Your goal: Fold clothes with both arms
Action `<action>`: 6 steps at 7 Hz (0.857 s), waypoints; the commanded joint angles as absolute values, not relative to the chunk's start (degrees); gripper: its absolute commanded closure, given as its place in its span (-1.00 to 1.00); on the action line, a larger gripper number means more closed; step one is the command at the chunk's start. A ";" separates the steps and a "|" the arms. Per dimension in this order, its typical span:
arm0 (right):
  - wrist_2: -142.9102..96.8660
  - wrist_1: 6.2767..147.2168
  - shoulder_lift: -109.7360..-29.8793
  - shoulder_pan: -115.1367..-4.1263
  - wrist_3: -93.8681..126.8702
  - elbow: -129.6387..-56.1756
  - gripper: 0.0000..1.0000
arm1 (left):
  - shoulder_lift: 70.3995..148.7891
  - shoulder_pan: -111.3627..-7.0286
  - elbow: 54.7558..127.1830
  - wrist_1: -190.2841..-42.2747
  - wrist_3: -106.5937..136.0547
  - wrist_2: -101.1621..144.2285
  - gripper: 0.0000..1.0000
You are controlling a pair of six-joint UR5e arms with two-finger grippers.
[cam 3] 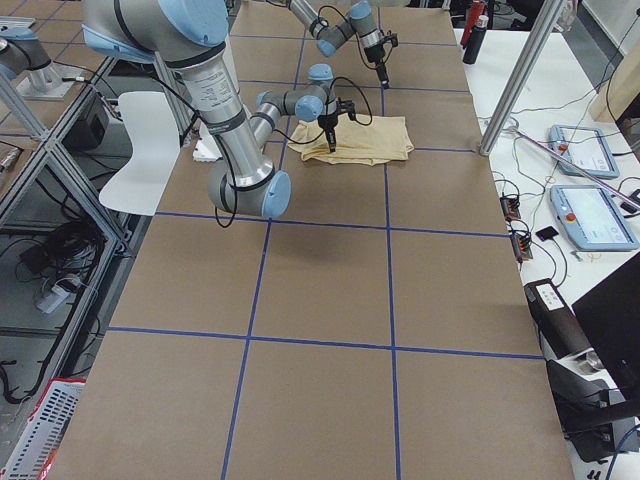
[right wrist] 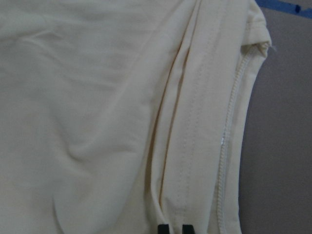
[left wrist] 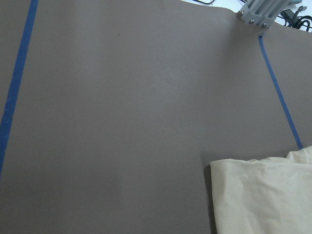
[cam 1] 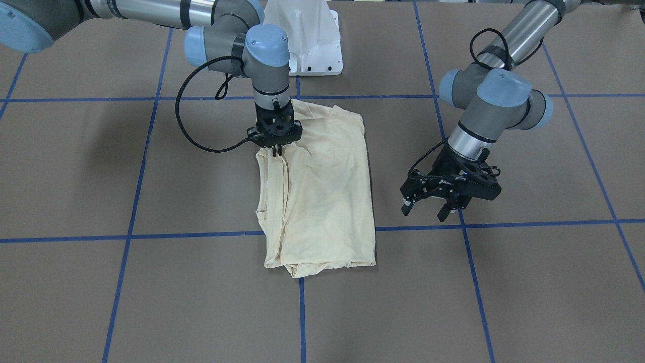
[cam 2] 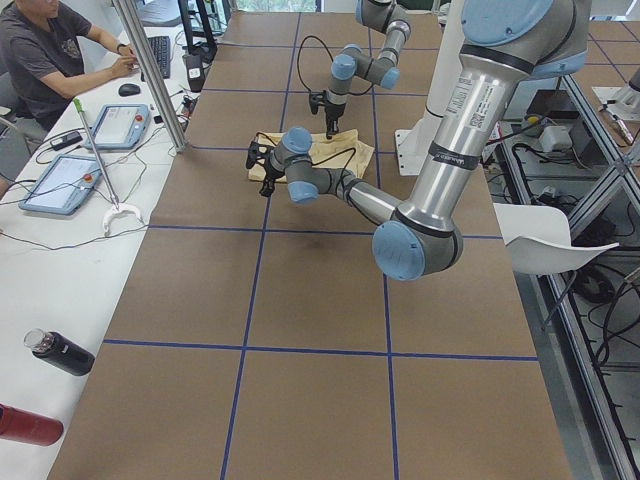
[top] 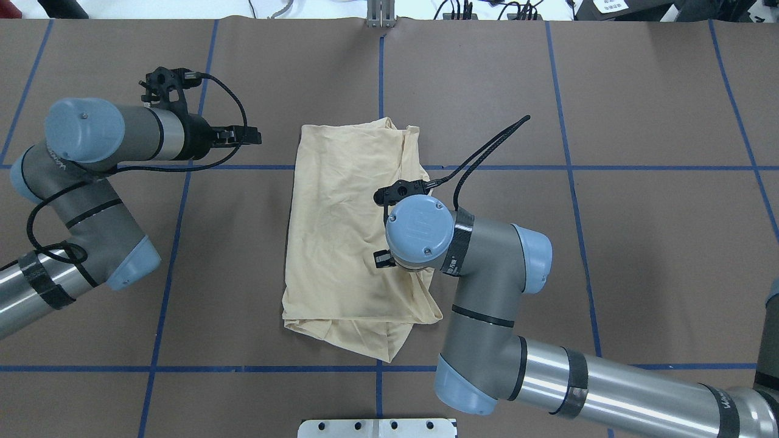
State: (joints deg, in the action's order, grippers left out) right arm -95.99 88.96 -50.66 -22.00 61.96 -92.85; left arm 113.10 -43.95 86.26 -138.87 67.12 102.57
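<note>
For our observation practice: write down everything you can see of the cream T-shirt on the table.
The T-shirt is pale cream-yellow, thin soft fabric, folded into a rough rectangle of several layers, no print showing. It lies wrinkled on the brown table, over blue tape lines. Stitched hems show along one edge. The right gripper is slightly open at a fold near that edge; the left gripper hangs open beside it, not touching.

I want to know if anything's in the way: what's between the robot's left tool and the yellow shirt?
Nothing: only bare brown table lies between the left tool and the T-shirt, seen in the front-facing view.
</note>
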 commanded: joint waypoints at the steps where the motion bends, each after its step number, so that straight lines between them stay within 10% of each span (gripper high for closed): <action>1: -95.89 88.95 -50.71 -21.54 61.96 -92.73 0.58 | 113.12 -43.95 86.13 -138.78 67.15 102.57 -1.00; 6: -96.15 88.95 -51.32 -21.53 61.87 -92.98 1.00 | 113.29 -43.95 86.13 -138.87 67.15 102.57 -1.00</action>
